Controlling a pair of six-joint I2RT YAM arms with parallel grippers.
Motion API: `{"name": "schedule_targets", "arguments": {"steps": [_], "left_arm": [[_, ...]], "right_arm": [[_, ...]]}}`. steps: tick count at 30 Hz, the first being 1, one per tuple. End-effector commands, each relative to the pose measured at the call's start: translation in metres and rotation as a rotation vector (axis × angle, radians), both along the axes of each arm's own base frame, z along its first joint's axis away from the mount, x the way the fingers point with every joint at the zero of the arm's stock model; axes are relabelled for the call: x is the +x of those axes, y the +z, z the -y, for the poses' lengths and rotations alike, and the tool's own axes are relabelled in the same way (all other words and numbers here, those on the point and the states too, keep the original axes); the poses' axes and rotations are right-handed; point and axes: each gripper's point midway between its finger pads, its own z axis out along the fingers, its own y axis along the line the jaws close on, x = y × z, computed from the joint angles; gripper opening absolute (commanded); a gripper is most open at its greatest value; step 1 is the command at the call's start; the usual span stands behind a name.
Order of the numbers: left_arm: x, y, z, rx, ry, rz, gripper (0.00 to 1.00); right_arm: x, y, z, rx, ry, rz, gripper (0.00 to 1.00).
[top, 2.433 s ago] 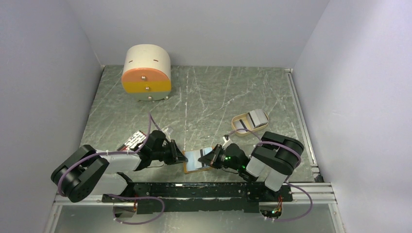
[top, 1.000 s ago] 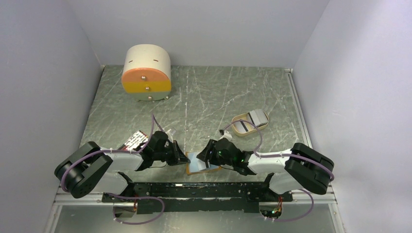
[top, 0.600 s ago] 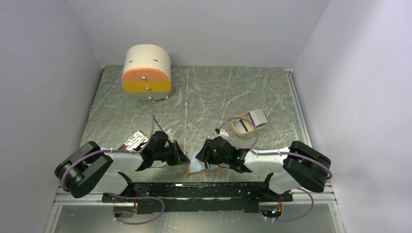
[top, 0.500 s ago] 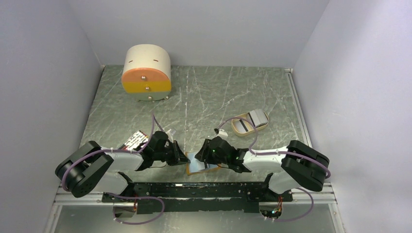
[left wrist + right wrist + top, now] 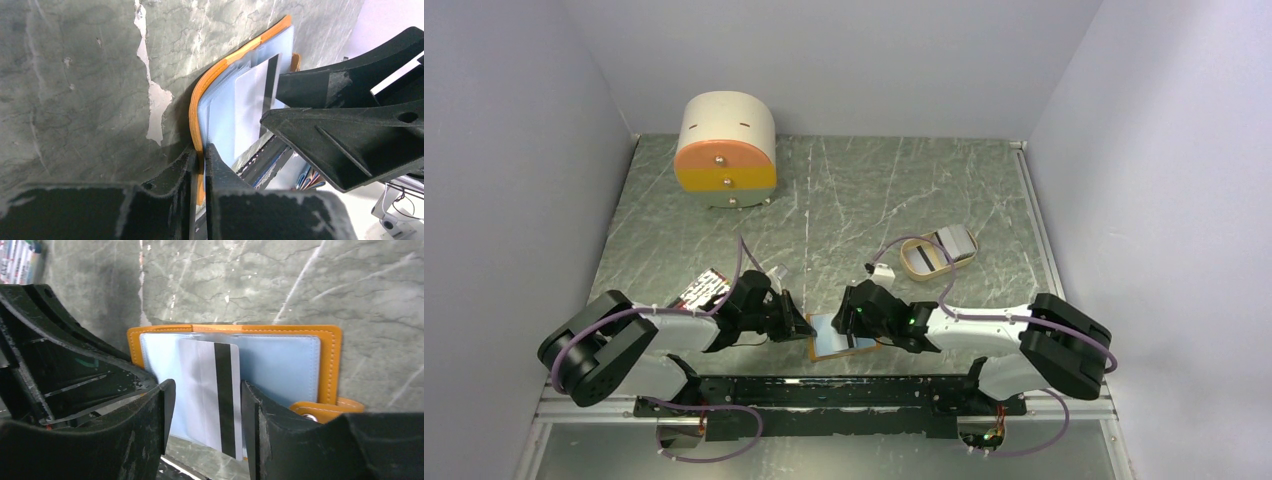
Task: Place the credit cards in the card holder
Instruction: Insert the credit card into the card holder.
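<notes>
The card holder point(image 5: 837, 338) lies open near the table's front edge, orange rim up and pale blue inside. My left gripper point(image 5: 200, 156) is shut on the orange left edge of the card holder point(image 5: 216, 82). A pale credit card point(image 5: 202, 390) with a dark stripe lies lengthwise on the blue inside of the card holder point(image 5: 280, 365), its far end under a clear pocket. My right gripper point(image 5: 205, 410) straddles this card, one finger against each long edge. More credit cards point(image 5: 954, 241) sit in the tray.
A tan oval tray point(image 5: 921, 262) stands right of centre. The round cream-and-orange drawer box point(image 5: 726, 150) is at the back left. A colourful flat packet point(image 5: 701, 290) lies beside the left arm. The two grippers point(image 5: 824, 326) nearly meet over the holder.
The right arm has stretched out and its gripper has turned above the holder with the card. The left gripper has kept its hold on the edge.
</notes>
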Motion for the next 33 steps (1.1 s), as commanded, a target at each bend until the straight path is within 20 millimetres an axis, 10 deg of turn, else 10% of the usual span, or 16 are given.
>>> {"name": "schedule_targets", "arguments": {"steps": [1, 33], "left_arm": [[-0.004, -0.002, 0.001, 0.006, -0.025, 0.006, 0.11], [0.001, 0.008, 0.008, -0.004, -0.039, 0.043, 0.32]], "right_arm": [[-0.001, -0.014, 0.029, -0.159, -0.014, 0.008, 0.54], [-0.014, -0.005, -0.018, 0.037, 0.119, 0.007, 0.45]]}}
